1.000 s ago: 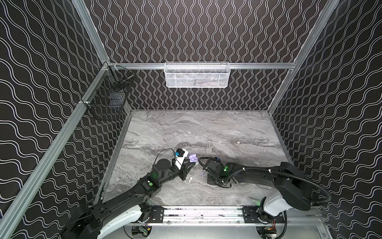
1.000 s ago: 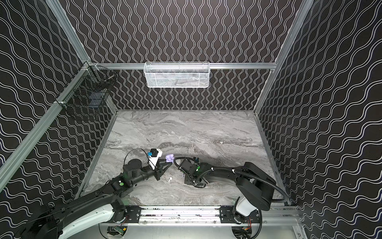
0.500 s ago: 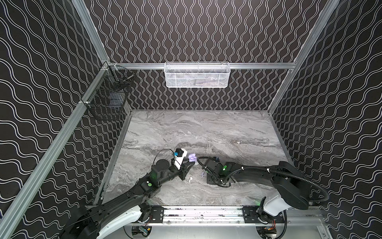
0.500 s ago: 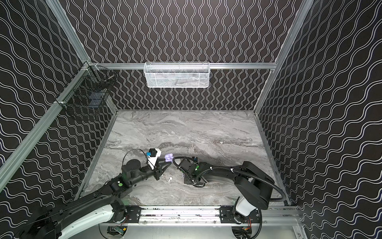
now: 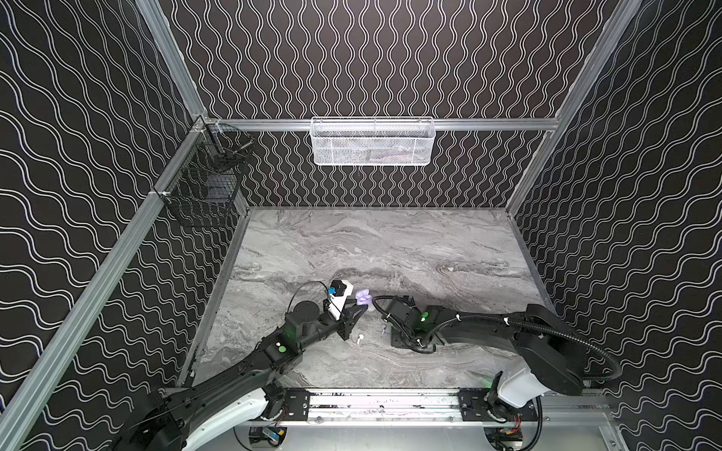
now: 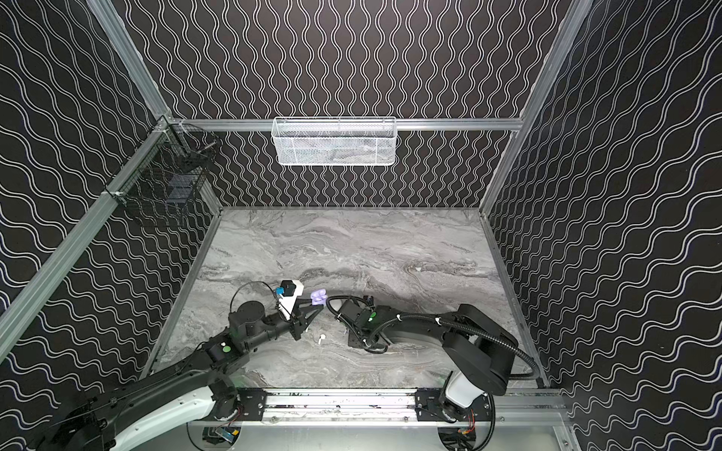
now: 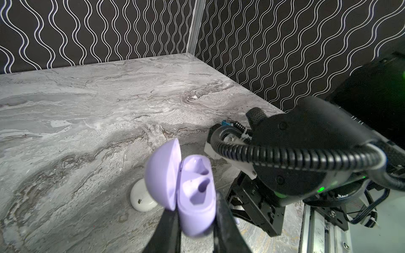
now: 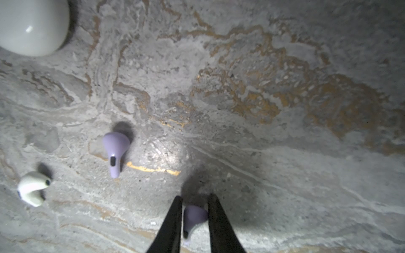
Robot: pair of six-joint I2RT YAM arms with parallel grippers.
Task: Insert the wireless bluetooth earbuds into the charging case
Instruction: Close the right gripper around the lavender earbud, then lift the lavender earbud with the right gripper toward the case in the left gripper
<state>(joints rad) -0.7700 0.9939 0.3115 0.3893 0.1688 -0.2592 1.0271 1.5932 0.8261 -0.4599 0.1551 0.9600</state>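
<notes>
Clamping the lilac charging case (image 7: 197,221) between its fingers, the left gripper (image 7: 195,203) masks both flanks; the lid is hinged open and two sockets show. Beyond those fingers the white case (image 7: 141,198) sits half hidden behind the lid. The right gripper (image 8: 195,197) is closing around one lilac earbud (image 8: 195,215) on the table (image 8: 263,87), its stem partly covered. Off to one side of these fingers lie the other lilac earbud (image 8: 115,151) and one white earbud (image 8: 32,188). Count: three earbuds, two cases.
</notes>
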